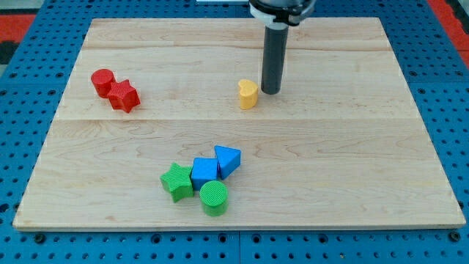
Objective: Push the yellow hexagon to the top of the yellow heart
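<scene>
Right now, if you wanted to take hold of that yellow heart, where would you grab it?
I cannot grab; my tip only pushes. I would likely press the middle of the upright side wall of the yellow heart, coming from the view's right, where my tip stands close beside it; off-centre contact might spin it.

My tip (271,92) stands upright on its dark rod.

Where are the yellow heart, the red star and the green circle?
yellow heart (248,94), camera view, middle of its top face.
red star (124,94), camera view, centre of its top face.
green circle (214,196), camera view, centre of its round top.
</scene>
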Motion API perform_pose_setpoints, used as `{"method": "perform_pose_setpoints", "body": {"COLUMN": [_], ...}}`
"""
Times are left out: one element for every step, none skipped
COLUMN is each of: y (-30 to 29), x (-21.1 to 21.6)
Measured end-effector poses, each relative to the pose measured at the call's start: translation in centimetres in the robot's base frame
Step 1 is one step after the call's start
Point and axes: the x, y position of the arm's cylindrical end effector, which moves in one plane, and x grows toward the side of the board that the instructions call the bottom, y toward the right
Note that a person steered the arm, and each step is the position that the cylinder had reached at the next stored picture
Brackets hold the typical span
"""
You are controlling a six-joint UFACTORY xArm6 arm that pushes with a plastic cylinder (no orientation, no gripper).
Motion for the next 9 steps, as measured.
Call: {"method": "perform_pose_setpoints", "body": {"y": [-4.4, -11.7, -15.6, -17.0, -8.0, 5.3, 13.9, 7.5, 2.4], "x": [0.7, -2.0, -3.5, -7.2, -8.2, -6.3, -13.4, -16.1, -11.6]}}
